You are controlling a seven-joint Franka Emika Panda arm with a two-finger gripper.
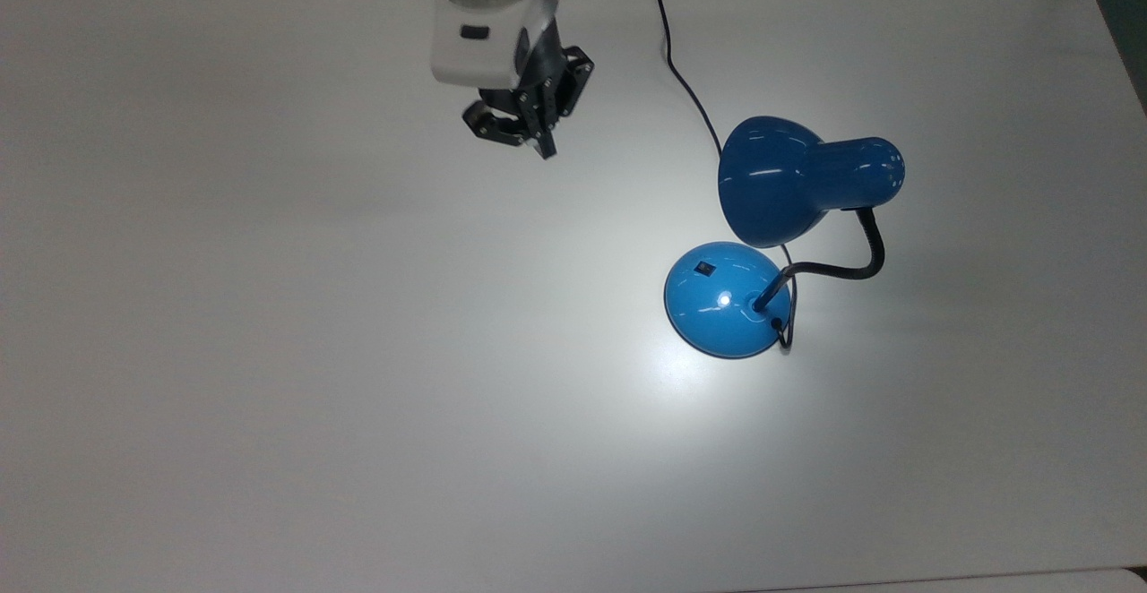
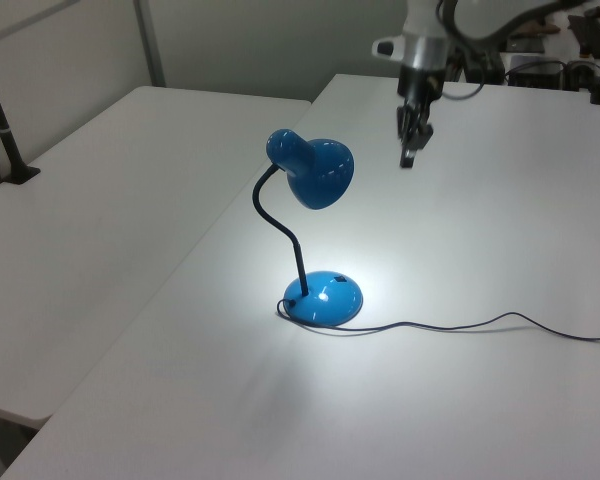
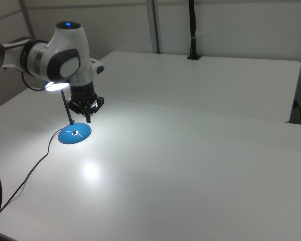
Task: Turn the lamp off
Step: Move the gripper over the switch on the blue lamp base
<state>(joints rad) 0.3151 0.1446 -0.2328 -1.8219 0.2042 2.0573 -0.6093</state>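
One lamp lit, well apart from closed, empty gripper.

A white table carries 1 lit blue lamp toward the top view's right; its black cord trails across to the far edge.

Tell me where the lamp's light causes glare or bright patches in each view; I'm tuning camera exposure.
Top view: a bright pool on the table around the lamp base, with a specular dot on the base. Left view: the same pool washes out the tabletop around the base. Right view: the bulb glows behind the arm, and a separate bright reflection sits on the table.
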